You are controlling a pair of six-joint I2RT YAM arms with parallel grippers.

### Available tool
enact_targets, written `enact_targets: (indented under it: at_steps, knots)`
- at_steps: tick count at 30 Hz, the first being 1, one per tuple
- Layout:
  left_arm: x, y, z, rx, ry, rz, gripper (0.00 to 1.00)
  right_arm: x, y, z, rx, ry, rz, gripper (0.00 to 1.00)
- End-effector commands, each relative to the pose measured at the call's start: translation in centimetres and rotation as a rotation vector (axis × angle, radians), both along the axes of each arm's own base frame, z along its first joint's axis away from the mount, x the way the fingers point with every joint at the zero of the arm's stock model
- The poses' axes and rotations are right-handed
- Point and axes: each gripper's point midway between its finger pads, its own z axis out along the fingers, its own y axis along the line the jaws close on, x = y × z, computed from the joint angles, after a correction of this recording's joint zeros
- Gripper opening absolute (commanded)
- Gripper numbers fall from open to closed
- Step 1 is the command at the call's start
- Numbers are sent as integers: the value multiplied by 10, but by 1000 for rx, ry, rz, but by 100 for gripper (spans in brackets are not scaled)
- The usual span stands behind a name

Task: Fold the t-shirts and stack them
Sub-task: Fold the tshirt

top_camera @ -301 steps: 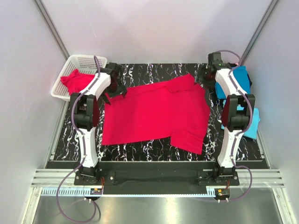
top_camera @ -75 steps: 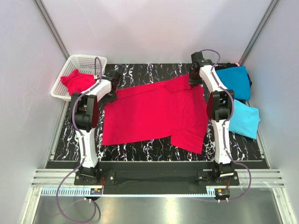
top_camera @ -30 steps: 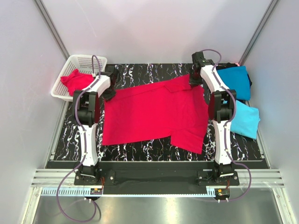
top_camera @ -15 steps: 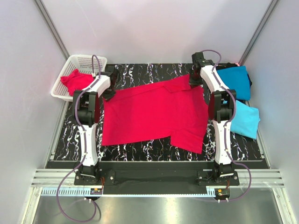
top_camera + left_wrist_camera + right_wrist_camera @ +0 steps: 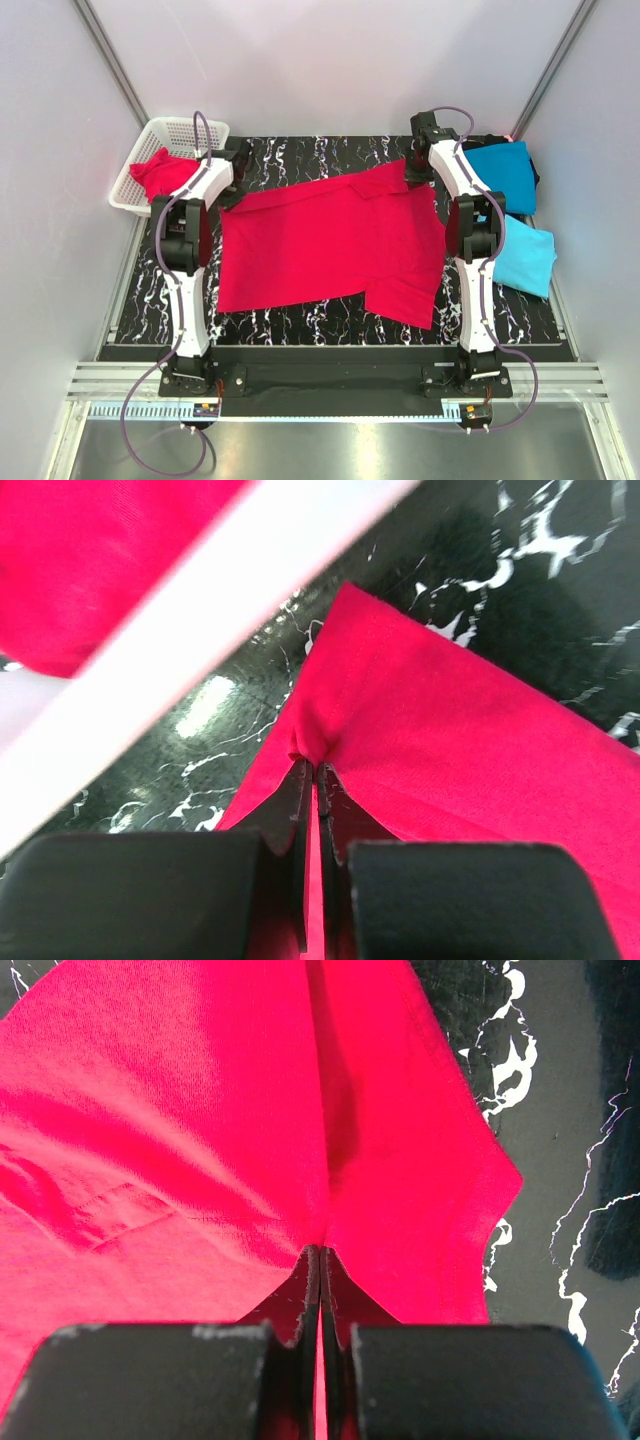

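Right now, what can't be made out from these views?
- Top view: the jaws' grip on the spread red t-shirt, hidden under the wrists.
- Left wrist view: a blurred white band, likely the basket rim.
- Top view: part of the teal t-shirt, behind the right arm.

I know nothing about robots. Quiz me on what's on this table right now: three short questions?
1. True or false: the left tool and the right tool are both shut on the spread red t-shirt.
2. What lies in the white basket? A) a teal shirt B) a red shirt C) nothing
3. Fill in: the teal-blue shirt and the sky-blue shirt lie at the table's ___ side, by the robot's own sides.

Key: 1 true; 2 B; 3 right.
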Motion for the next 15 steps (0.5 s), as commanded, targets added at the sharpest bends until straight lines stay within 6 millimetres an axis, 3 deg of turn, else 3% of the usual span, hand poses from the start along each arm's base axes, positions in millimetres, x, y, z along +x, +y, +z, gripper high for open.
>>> enact_targets:
  at_steps: [1, 10, 15]
  knots:
    - [14, 9, 56, 36, -128, 4, 3, 7, 8, 37, 28, -87, 8, 0]
    - [10, 7, 57, 45, -124, -5, 0, 6, 6, 38, 20, -86, -15, 0]
    - [2, 4, 55, 41, -116, -3, 0, -4, -11, 34, -47, -71, -88, 0]
